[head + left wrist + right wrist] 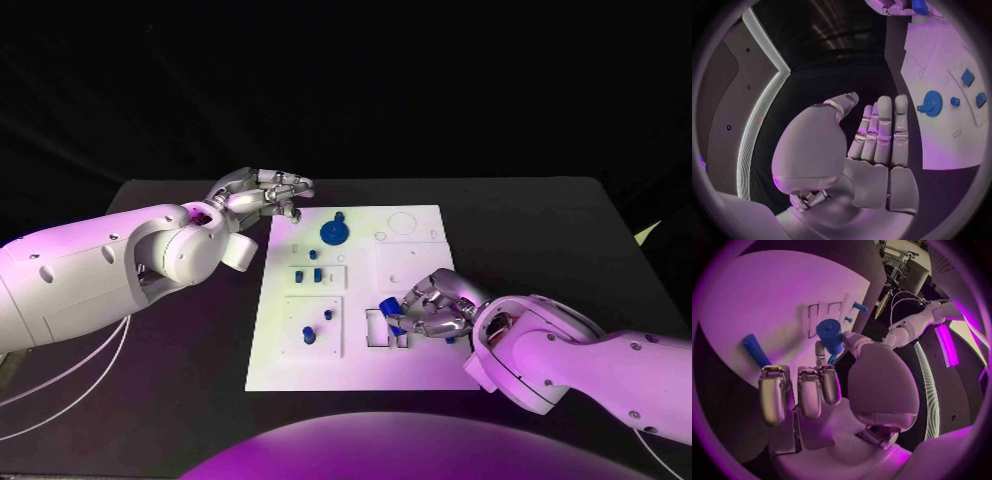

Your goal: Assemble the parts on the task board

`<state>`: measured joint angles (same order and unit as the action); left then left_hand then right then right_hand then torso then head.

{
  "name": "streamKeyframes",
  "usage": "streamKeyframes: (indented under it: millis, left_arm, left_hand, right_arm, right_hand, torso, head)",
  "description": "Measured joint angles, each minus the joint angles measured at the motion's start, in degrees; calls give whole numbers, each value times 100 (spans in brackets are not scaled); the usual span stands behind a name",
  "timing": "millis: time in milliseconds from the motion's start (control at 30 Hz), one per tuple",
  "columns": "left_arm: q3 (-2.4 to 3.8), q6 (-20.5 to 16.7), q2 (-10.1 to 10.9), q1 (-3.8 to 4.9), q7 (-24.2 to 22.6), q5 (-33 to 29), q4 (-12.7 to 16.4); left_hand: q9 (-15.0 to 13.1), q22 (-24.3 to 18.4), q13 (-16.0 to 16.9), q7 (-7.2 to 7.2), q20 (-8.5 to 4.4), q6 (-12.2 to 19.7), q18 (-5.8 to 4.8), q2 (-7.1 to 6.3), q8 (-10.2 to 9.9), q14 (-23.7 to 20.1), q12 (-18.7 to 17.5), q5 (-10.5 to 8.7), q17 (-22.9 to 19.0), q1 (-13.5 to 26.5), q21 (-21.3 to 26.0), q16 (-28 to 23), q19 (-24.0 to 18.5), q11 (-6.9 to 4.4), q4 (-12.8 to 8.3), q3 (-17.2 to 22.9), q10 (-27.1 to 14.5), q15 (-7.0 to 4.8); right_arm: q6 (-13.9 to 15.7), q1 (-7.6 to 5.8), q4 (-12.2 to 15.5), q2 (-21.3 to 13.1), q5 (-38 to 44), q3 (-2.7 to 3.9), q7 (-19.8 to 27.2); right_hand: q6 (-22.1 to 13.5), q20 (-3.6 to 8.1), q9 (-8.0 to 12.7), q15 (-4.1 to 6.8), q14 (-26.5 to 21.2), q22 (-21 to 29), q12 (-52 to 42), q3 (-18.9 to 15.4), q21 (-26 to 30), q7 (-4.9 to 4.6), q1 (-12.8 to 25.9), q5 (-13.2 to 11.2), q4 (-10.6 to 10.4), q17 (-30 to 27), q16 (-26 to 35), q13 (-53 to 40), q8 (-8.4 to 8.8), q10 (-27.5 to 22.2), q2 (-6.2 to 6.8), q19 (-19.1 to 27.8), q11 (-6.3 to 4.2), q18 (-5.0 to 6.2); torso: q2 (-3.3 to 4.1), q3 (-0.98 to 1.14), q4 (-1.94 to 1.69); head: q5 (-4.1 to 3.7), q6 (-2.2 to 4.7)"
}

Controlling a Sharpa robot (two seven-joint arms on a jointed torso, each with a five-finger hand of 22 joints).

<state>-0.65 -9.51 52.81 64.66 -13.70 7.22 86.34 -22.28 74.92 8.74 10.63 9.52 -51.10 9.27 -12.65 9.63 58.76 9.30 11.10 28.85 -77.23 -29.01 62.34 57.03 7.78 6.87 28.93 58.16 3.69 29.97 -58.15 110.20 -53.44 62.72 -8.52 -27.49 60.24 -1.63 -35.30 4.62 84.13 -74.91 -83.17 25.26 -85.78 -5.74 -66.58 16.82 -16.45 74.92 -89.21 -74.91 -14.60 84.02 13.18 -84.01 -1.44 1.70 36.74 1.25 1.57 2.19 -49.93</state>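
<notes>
Nearest me, the right hand [436, 308] is well above the board's [411, 372] near right part, thumb and a finger pinching a blue peg [830, 335]. A second peg [755, 350] lies loose on the white beside it. Farther back, the left hand [260, 195] hovers off the far-left corner, fingers straight and together, holding nothing. A blue gear [335, 232] stands near it.

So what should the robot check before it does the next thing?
1. Right hand holds a blue part: ok.
2. That hand is over the board: ok.
3. Left hand is off the board and holds nothing: ok.
4. Gear stays on the board: ok.
5. Held part lines up with its slot: cannot tell.
</notes>
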Motion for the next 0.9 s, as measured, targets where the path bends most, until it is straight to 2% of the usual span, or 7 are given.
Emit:
streamKeyframes:
  millis: [167,233,500,800,833,900]
  left_arm:
    - [0,0,1,0,2,4,3]
    - [0,1,2,0,3,5,4]
    - [0,4,2,0,6,10,5]
    - [0,5,13,0,9,13,10]
    - [0,5,14,0,10,13,11]
    - [0,5,18,0,11,14,12]
  left_hand:
    - [0,0,0,0,0,0,-1,0,0,0,0,0,0,0,0,0,0,0,0,0,0,0]
    - [0,0,0,0,0,0,0,0,0,0,0,0,0,0,0,0,0,0,0,0,0,0]
    - [0,-1,0,0,0,0,0,0,0,0,0,0,1,0,0,0,0,0,0,0,0,0]
    - [0,-1,0,0,0,0,0,0,0,0,0,0,1,0,0,0,0,0,0,0,0,0]
    - [0,-1,0,0,0,0,0,0,0,0,0,0,1,0,0,0,0,0,0,0,0,0]
    - [0,-1,0,0,0,0,0,0,-1,0,0,0,1,0,0,0,0,0,0,0,0,0]
  right_arm:
    - [-100,37,-49,81,-93,-1,15]
    - [-134,45,-67,107,-118,-1,16]
    - [-198,58,-144,170,-143,-2,15]
    - [-267,62,-227,287,-141,-2,10]
    - [-279,63,-231,298,-140,-1,10]
    - [-304,64,-244,315,-140,-1,10]
  right_hand:
    - [29,0,-13,0,0,0,-58,12,-19,-27,251,-179,2,0,-23,0,-46,0,11,0,1,0]
    - [45,0,-174,0,0,0,-66,-65,-41,-22,305,-304,10,0,-23,0,-74,1,16,0,1,0]
    - [109,0,-225,0,0,1,-109,-103,-41,11,325,-365,0,0,-23,0,-44,1,24,0,1,0]
    - [206,-1,-247,0,0,1,-131,-222,-41,87,390,-495,-2,-1,-23,1,-39,1,14,0,1,0]
    - [251,-1,-248,0,0,1,-131,-260,-41,129,409,-518,0,-1,-23,1,-39,1,33,0,1,0]
    - [288,-1,-249,0,0,0,-131,-338,-41,149,439,-585,-5,-1,-23,0,-39,1,3,0,1,0]
  torso:
    - [0,-1,0]
    - [0,-2,3]
    - [-1,-2,5]
    - [2,-2,-2]
    - [2,-2,-2]
    - [2,-2,-2]
  head:
    - [13,-6]
    - [20,-7]
    - [37,-8]
    - [55,-8]
    - [57,-8]
    - [61,-8]
